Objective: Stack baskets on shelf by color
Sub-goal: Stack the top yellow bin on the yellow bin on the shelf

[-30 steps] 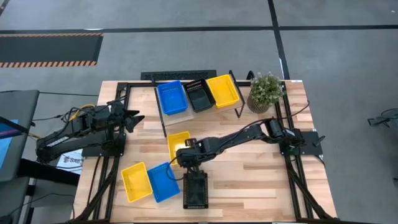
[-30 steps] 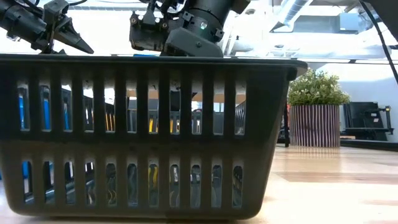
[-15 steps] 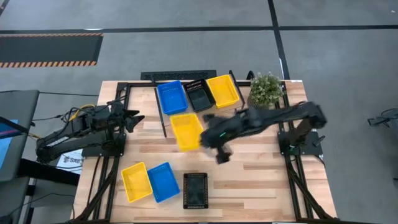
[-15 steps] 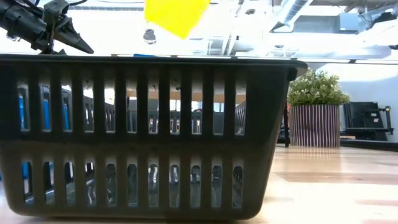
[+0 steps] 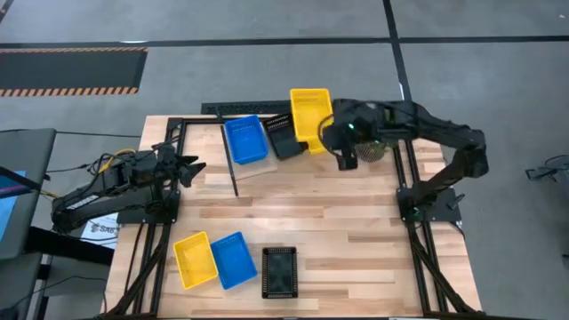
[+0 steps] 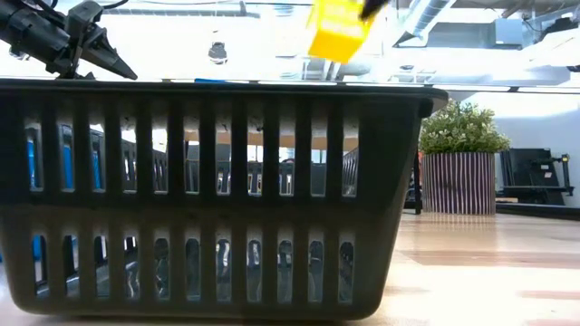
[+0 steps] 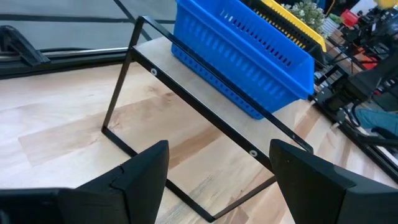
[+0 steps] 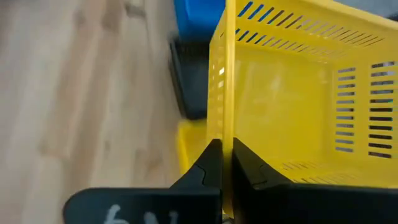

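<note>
Right hand (image 8: 222, 163) pinching yellow basket (image 5: 309, 114) wall above shelf (image 7: 205, 74); left hand (image 7: 214, 180) spread — idle.

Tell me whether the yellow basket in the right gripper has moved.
Yes. The yellow basket in the right gripper went from mid-table to above the shelf, beside the plant.

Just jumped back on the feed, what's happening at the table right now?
The right gripper is pinching the wall of a yellow basket, holding it above the shelf's right end, over the yellow one already there. A blue basket and a black one sit on the shelf too. The left gripper waits open at the table's left.
</note>
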{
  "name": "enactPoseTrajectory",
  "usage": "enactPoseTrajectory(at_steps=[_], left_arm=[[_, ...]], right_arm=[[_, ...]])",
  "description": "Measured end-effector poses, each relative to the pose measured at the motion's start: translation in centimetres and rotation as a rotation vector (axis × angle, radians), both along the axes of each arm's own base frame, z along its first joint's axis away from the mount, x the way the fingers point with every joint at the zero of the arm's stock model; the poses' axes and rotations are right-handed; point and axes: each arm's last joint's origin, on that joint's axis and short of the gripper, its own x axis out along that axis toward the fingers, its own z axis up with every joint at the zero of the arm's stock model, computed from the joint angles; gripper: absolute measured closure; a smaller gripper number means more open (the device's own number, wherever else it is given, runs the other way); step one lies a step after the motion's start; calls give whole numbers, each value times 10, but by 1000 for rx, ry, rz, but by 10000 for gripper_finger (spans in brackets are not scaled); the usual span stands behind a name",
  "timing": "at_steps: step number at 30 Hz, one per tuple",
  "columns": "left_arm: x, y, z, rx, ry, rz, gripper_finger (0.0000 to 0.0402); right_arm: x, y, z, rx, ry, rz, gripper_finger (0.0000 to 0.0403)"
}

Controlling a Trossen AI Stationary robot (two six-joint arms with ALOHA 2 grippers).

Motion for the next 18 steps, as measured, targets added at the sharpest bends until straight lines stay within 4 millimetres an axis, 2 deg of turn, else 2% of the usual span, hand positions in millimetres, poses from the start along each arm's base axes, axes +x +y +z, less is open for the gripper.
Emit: enactPoseTrajectory(at_steps=[5,9,14,18], left_arm=[[0,0,0,-7,-6,24,136],[0,0,0,-9,-4,25,136],[-1,0,-1,-11,0,25,136],[-1,0,-1,-12,3,25,136]], right_arm=[[8,-33,-27,-2,133,-28,381],[6,-53,-42,34,202,-56,378],[1,-66,-49,83,225,-48,383],[0,-66,-49,69,233,-25,383]])
